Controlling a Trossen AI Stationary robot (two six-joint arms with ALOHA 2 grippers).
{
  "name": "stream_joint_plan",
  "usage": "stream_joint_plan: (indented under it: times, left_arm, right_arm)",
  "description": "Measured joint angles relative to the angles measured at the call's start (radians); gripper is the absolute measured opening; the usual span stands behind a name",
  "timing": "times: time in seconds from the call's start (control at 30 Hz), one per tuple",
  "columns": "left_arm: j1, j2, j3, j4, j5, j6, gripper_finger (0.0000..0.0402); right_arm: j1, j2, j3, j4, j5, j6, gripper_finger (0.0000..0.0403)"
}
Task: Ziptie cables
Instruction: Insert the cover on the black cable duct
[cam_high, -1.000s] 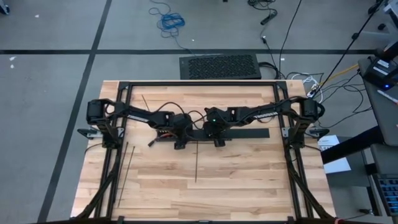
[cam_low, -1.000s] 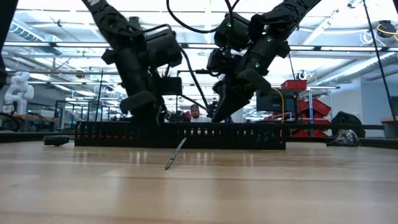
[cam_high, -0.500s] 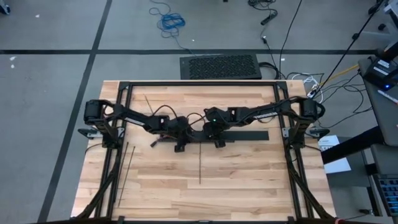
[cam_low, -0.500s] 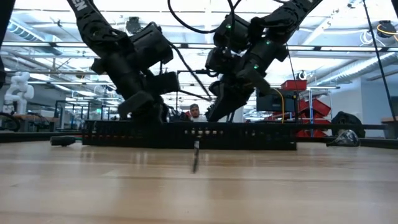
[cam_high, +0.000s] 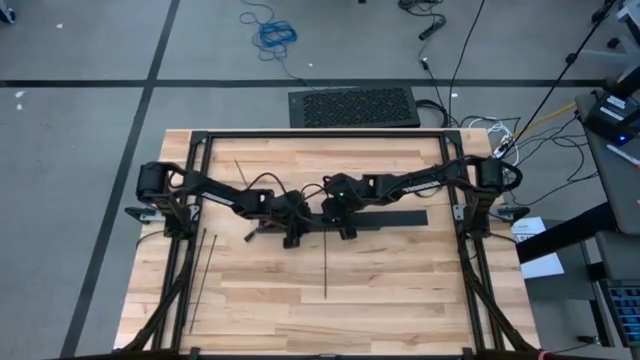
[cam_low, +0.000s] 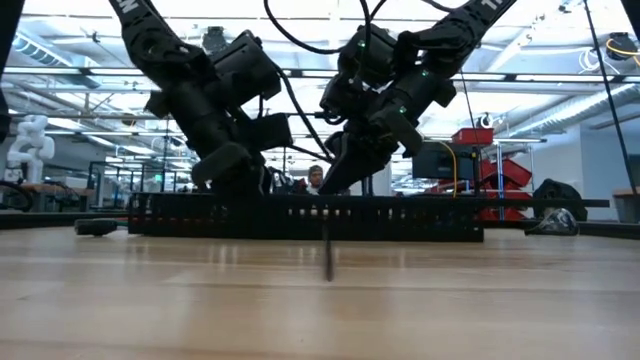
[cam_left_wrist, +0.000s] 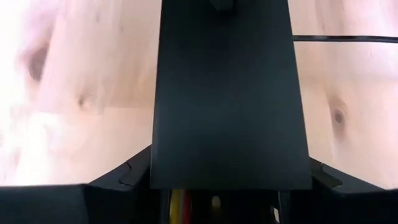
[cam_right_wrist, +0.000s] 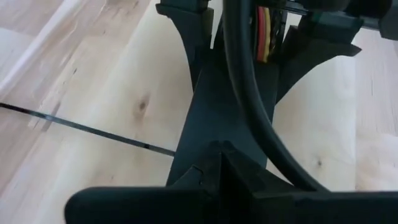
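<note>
The wooden table (cam_high: 400, 290) carries a black frame (cam_high: 320, 134) along its edges. Both arms reach inward from the side posts and meet over the long black slotted channel (cam_low: 400, 218), which lies across the middle of the table.

The left gripper (cam_high: 291, 236) sits at the channel's left end. In the left wrist view its fingers (cam_left_wrist: 118, 177) stand apart on either side of the channel, close to its walls; whether they press on it cannot be told. Red and yellow wires of the cables (cam_left_wrist: 177, 202) show at the base of that view, inside the channel's line; more wire ends (cam_high: 250, 231) protrude just left of the gripper.

The right gripper (cam_high: 345, 229) sits just beside the left one, on the channel, with its fingers closed; what they clamp cannot be told.

One ziptie (cam_high: 325, 268) sticks out straight above the table, running from the channel toward the front edge. Two more zipties (cam_high: 203, 272) lie near the left frame rail, and another (cam_high: 240, 166) behind the left arm.
</note>
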Motion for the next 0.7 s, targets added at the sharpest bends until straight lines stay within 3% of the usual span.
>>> stream_joint_plan:
  times: [0.23,0.37,0.47,0.7]
  left_arm:
    - [0.001,-0.125,0.089,-0.374,-0.007,0.035,0.0242]
    - [0.0,-0.173,0.091,-0.417,-0.01,0.038,0.0242]
    - [-0.001,-0.163,0.091,-0.405,-0.012,0.031,0.0242]
    - [-0.004,0.024,0.096,-0.172,0.01,0.015,0.0243]
  right_arm:
    - [0.002,-0.004,0.006,0.013,-0.006,-0.005,0.0]
    - [0.0,-0.007,0.006,0.02,-0.028,-0.011,0.0]
    - [0.001,-0.007,0.006,0.025,-0.029,-0.015,0.0]
    - [0.019,0.001,-0.004,0.048,-0.06,-0.028,0.0]
